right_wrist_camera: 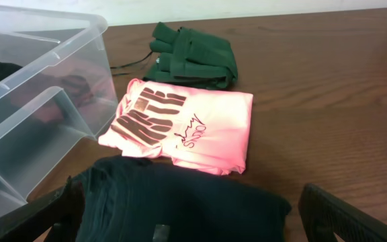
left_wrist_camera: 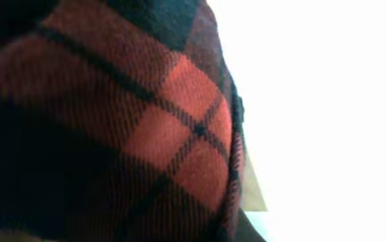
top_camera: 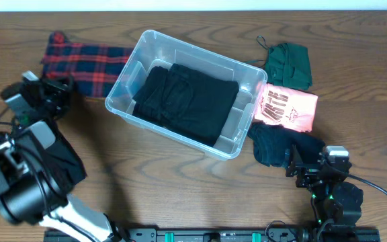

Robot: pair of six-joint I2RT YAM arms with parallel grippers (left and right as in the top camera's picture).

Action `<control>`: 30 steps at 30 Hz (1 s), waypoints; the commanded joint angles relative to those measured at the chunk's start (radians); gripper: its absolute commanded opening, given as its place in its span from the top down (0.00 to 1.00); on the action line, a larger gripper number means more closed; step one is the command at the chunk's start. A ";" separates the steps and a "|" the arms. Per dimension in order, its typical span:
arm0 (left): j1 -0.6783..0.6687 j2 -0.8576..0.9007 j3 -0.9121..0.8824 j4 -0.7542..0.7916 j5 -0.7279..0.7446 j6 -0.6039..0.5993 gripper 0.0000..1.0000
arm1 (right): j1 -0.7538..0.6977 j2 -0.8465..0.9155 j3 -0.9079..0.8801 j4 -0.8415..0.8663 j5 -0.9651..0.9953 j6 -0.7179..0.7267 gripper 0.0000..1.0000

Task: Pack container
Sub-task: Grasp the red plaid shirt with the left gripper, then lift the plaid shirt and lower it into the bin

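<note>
Overhead, left end effector [top_camera: 59, 89] was clamped on the plaid cloth [top_camera: 86, 62] beside the container [top_camera: 121, 81], right end effector [right_wrist_camera: 193, 212] sat apart over a dark garment [top_camera: 274, 144].

Clear, lidless plastic container [top_camera: 127, 67], upright and askew mid-table, a dark folded garment [top_camera: 187, 97], possibly trousers, inside.

Robot lab — arms [top_camera: 25, 181] at wooden table [top_camera: 180, 195]
</note>
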 commanded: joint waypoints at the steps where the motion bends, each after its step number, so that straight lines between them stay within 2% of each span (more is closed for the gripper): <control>1: 0.005 -0.122 0.003 0.005 0.066 0.012 0.94 | -0.002 -0.005 -0.003 -0.001 -0.007 0.009 0.01; 10: 0.005 -0.278 0.003 -0.103 0.069 0.025 0.94 | -0.002 -0.005 -0.003 -0.001 -0.008 0.009 0.01; 19: -0.017 -0.430 0.018 -0.021 0.129 -0.090 0.94 | -0.002 -0.005 -0.003 -0.001 -0.007 0.008 0.01; 25: -0.140 -0.606 0.034 -0.022 0.131 -0.093 0.94 | -0.002 -0.005 -0.003 -0.001 -0.007 0.009 0.01; 30: -0.314 -0.649 0.034 -0.022 0.131 -0.093 0.94 | -0.002 -0.005 -0.003 -0.001 -0.007 0.009 0.01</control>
